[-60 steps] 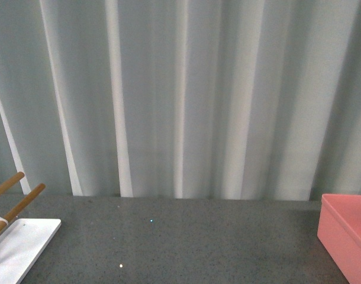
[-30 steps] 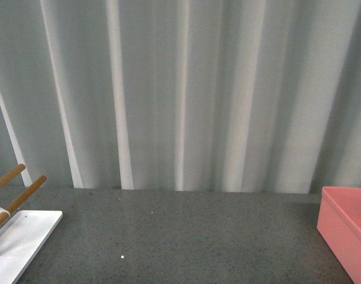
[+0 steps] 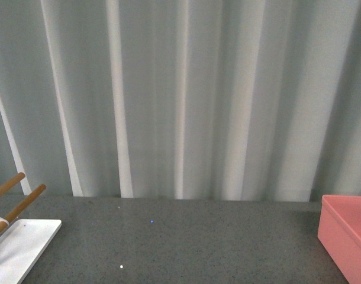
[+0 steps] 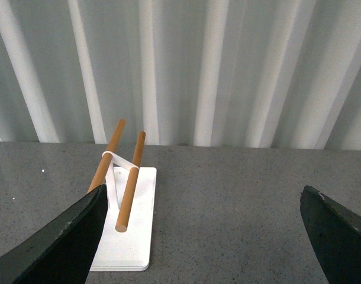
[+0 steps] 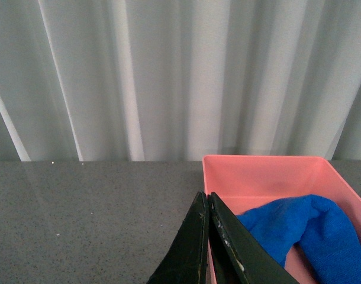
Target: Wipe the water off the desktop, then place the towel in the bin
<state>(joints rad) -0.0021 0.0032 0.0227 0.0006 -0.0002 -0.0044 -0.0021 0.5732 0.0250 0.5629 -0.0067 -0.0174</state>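
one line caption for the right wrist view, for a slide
Right tool shut and empty beside the pink bin, with the blue towel lying inside it on the grey desktop.

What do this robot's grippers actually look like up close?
Only the fingers show. The left gripper has two broad, dark, matte wedges with a grainy surface. The right gripper has two slim, dark blades tapering to points, with pale scuffs along one edge. No cables or markings show.

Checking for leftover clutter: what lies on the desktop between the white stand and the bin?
Nothing: in the front view the desktop between the white stand and the bin is bare, apart from a few tiny bright specks.
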